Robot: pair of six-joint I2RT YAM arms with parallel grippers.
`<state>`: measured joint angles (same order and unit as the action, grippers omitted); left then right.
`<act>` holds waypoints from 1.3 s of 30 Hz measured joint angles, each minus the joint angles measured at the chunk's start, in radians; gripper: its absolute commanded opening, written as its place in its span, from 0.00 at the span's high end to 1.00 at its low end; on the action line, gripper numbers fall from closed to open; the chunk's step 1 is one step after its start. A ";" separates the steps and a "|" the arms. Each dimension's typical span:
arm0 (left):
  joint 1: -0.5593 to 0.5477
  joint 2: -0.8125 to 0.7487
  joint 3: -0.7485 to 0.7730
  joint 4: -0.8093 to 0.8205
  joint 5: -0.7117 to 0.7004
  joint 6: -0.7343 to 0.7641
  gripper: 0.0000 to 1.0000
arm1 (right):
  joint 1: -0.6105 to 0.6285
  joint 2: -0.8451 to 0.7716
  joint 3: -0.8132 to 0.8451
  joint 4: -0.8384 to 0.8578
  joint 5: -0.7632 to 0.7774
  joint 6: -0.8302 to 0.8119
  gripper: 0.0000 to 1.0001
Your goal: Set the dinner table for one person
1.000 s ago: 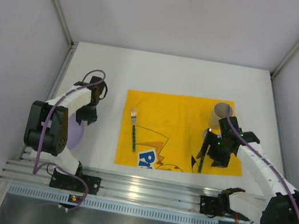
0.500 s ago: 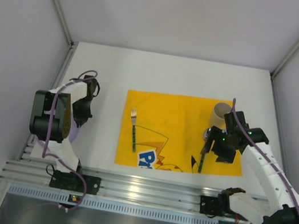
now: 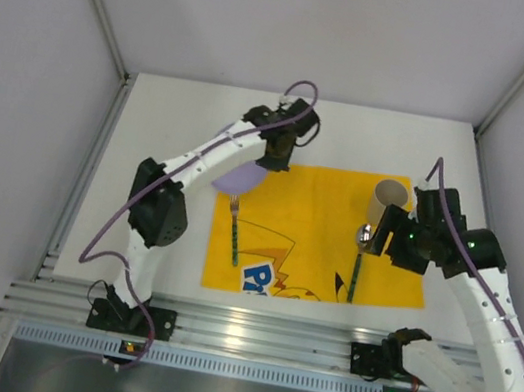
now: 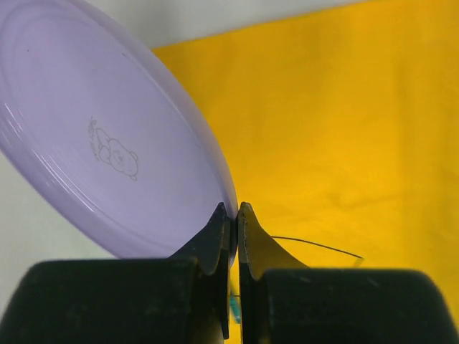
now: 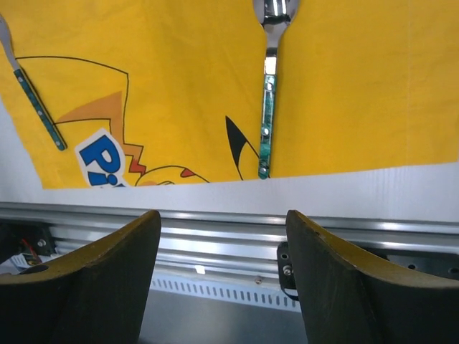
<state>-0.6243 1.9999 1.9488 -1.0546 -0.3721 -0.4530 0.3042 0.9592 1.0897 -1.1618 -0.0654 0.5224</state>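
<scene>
My left gripper [image 3: 271, 155] is shut on the rim of a lilac plate [image 3: 237, 177], which hangs tilted over the far left corner of the yellow cartoon mat [image 3: 321, 206]. The left wrist view shows the plate [image 4: 93, 143] pinched between the tips of that gripper [image 4: 235, 209]. A fork [image 3: 234, 227] lies on the mat's left part and a spoon [image 3: 357, 264] on its right. My right gripper [image 3: 392, 237] hovers open above the spoon's bowl with nothing in it. The mat lies on the white dinner table [image 3: 169, 149].
A tan cup [image 3: 386, 200] stands on the mat's far right corner, just behind my right gripper. The ribbed aluminium rail [image 3: 248, 331] runs along the near edge. In the right wrist view the spoon [image 5: 267, 93], the fork [image 5: 36, 107] and the rail [image 5: 215, 229] show.
My left gripper shut on the plate at the table's left side and carried it to the mat's far left corner. My right gripper rose off the spoon, staying open.
</scene>
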 measured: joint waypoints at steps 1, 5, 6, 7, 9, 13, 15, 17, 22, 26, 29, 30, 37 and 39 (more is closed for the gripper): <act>-0.055 0.040 0.041 -0.006 0.009 -0.009 1.00 | 0.000 -0.009 0.004 -0.016 0.012 0.000 0.29; -0.251 0.208 0.158 -0.058 0.050 -0.042 1.00 | 0.000 -0.052 0.006 -0.072 0.059 0.000 0.28; -0.284 0.238 0.169 -0.066 0.060 -0.047 1.00 | 0.000 -0.066 0.006 -0.085 0.070 0.000 0.27; -0.324 0.267 0.174 -0.073 0.073 -0.053 1.00 | 0.000 -0.077 0.006 -0.095 0.077 0.000 0.27; -0.387 0.304 0.175 -0.082 0.091 -0.058 1.00 | 0.000 -0.104 0.006 -0.117 0.092 0.000 0.27; -0.449 0.319 0.178 -0.106 0.094 -0.062 1.00 | 0.000 -0.148 0.006 -0.148 0.110 0.000 0.27; -0.455 0.318 0.180 -0.103 0.101 -0.073 1.00 | 0.000 -0.159 0.006 -0.158 0.113 -0.001 0.26; -0.451 0.318 0.175 -0.093 0.112 -0.081 0.85 | 0.000 -0.170 0.006 -0.166 0.116 -0.004 0.22; -0.444 0.312 0.135 -0.030 0.175 -0.123 0.48 | 0.000 -0.189 0.006 -0.171 0.119 -0.015 0.00; -0.453 0.242 0.039 0.031 0.210 -0.141 0.15 | 0.000 -0.214 0.014 -0.170 0.105 -0.036 0.00; -0.458 0.105 -0.053 0.071 0.198 -0.148 0.04 | 0.000 -0.237 0.065 -0.160 0.066 -0.060 0.00; -0.459 0.034 -0.092 0.087 0.179 -0.147 0.04 | 0.000 -0.251 0.087 -0.145 0.047 -0.069 0.01; -0.450 -0.652 -0.469 0.170 -0.173 -0.102 0.02 | 0.000 -0.446 0.082 -0.011 -0.029 -0.084 0.00; -0.401 -0.828 -0.581 0.166 -0.269 -0.076 0.01 | 0.000 -0.531 0.024 0.011 -0.035 -0.077 0.00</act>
<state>-1.0248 1.1717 1.3682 -0.8886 -0.6411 -0.5293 0.3042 0.4286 1.1141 -1.1503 -0.1001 0.4458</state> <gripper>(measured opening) 0.984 0.995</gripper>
